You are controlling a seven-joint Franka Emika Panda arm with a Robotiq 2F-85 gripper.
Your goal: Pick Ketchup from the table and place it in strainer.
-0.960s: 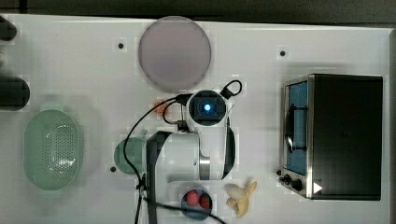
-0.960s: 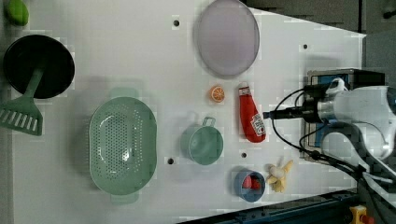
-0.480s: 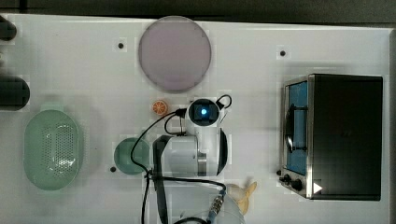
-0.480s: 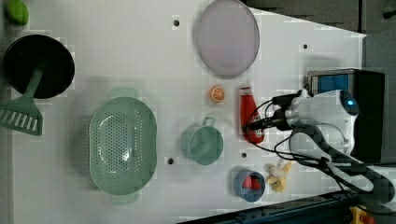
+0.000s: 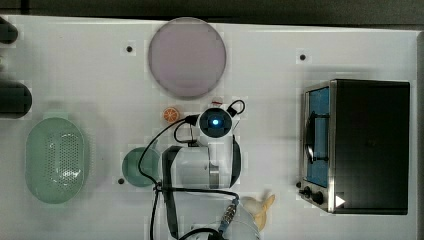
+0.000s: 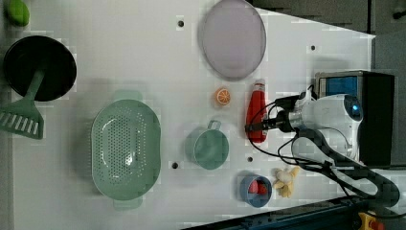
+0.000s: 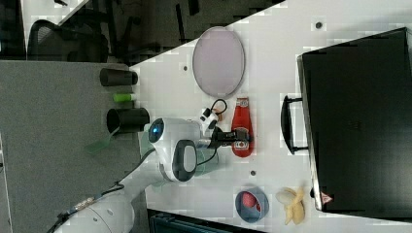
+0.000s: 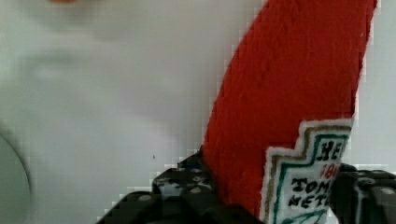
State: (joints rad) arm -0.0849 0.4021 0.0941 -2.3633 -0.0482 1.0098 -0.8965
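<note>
Since the earlier frame we have come down from beside the bottle until our claw [image 8: 275, 196] straddles the Ketchup [image 6: 257, 111], which has turned a little on the bench [image 6: 119, 57]. The bottle lies flat, its long axis running from the cap end nearest the grey-lilac plate [image 6: 232, 38] away toward the small blue bowl [image 6: 255, 190]; our fingers [image 8: 187, 191] cross that axis at the label end, one dark pad on each side of the red body. The jaws have narrowed and sit close against the bottle, but we cannot tell whether they are already clamped on it. Beside the Ketchup, away from the arm, sit the orange slice [image 6: 222, 96] and the green cup [image 6: 209, 147]. Beyond the cup, well apart from the Ketchup, lies the strainer [image 6: 125, 148], so the carry passes over the cup.
</note>
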